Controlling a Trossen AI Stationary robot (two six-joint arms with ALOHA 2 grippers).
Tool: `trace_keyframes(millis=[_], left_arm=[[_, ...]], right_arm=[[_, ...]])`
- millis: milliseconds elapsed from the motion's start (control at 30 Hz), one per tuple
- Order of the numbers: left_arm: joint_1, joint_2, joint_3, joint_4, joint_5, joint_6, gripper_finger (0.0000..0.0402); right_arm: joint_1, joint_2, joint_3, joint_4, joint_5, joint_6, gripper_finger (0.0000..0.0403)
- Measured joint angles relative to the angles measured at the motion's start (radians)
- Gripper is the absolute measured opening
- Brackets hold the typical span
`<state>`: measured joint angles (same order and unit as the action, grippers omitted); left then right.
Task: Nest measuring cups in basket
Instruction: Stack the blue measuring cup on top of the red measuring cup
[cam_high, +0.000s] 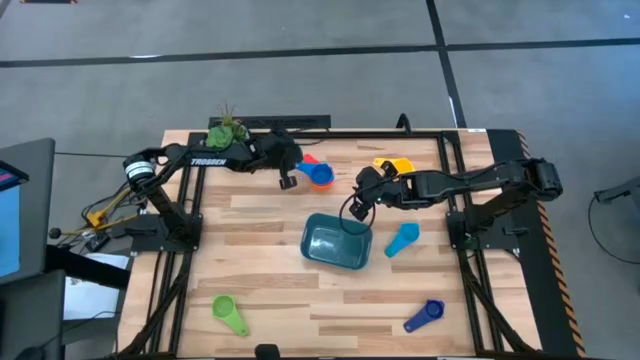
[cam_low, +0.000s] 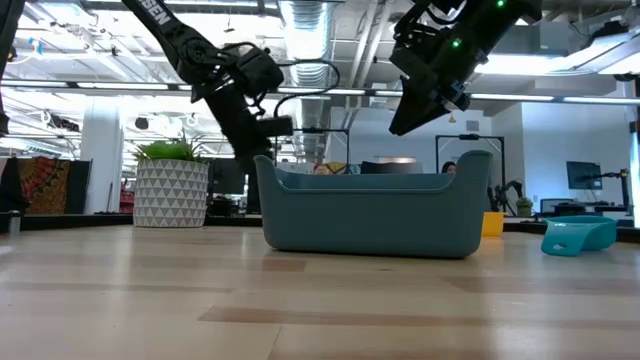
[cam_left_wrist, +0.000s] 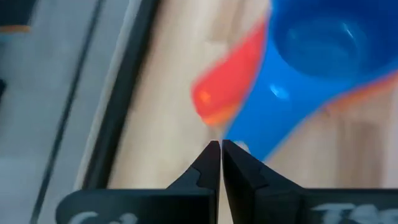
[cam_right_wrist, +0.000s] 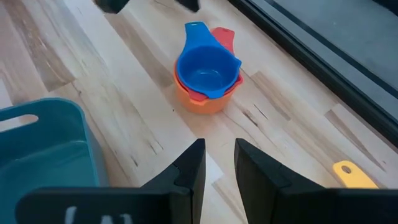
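Item: nested cup stack (cam_right_wrist: 207, 78), blue in red in orange, on tabletop (cam_high: 270, 270) just ahead of left fingers (cam_left_wrist: 211, 163), shut together, empty. Looks light, stiff, slick plastic; best pinched by flat handle. Right fingers (cam_right_wrist: 186, 177) partly apart, empty, above basket (cam_high: 337, 243) edge.

Basket (cam_high: 337, 243) sitting mid-table as landmark. Cup stack (cam_high: 318, 175) lying beyond basket toward far edge, three cups nesting one in another. Left gripper (cam_high: 287, 180) hanging just beside stack, on basket's far-left side. Right gripper (cam_high: 358, 207) hovering over basket's far-right corner. Another cup (cam_high: 394, 165) lying far-right of basket, behind right gripper. One cup (cam_high: 402, 239) resting right of basket, close by. One cup (cam_high: 424, 316) lying near-right of basket; one cup (cam_high: 229, 313) lying near-left. Plant pot (cam_high: 226, 130) standing far-left of basket, at table's far edge.
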<state>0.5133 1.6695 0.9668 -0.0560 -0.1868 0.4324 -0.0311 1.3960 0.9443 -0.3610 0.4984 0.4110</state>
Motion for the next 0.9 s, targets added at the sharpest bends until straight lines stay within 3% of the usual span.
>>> trace_keyframes(millis=[100, 200, 333, 433, 667, 900], left_arm=[[0.000, 0.000, 0.000, -0.085, 0.033, -0.012, 0.0006], [-0.001, 0.000, 0.000, -0.134, 0.134, -0.034, 0.0006], [-0.002, 0.000, -0.001, -0.115, 0.243, -0.038, 0.0006], [-0.002, 0.000, -0.001, -0.096, 0.230, -0.041, 0.0006], [0.008, 0.000, -0.001, -0.085, 0.202, -0.034, 0.0006], [0.006, 0.000, -0.002, -0.079, 0.223, -0.039, 0.0006]], right_arm=[[-0.035, 0.006, 0.000, 0.023, 0.005, 0.000, 0.0108], [-0.106, 0.055, 0.000, 0.116, -0.007, -0.016, 0.0103], [-0.232, 0.141, 0.002, 0.316, -0.209, -0.051, 0.0083], [-0.311, 0.215, 0.009, 0.402, -0.297, -0.051, 0.0061], [-0.430, 0.368, 0.094, 0.403, -0.417, -0.035, 0.0012], [-0.438, 0.479, 0.176, 0.385, -0.474, -0.035, 0.0019]])
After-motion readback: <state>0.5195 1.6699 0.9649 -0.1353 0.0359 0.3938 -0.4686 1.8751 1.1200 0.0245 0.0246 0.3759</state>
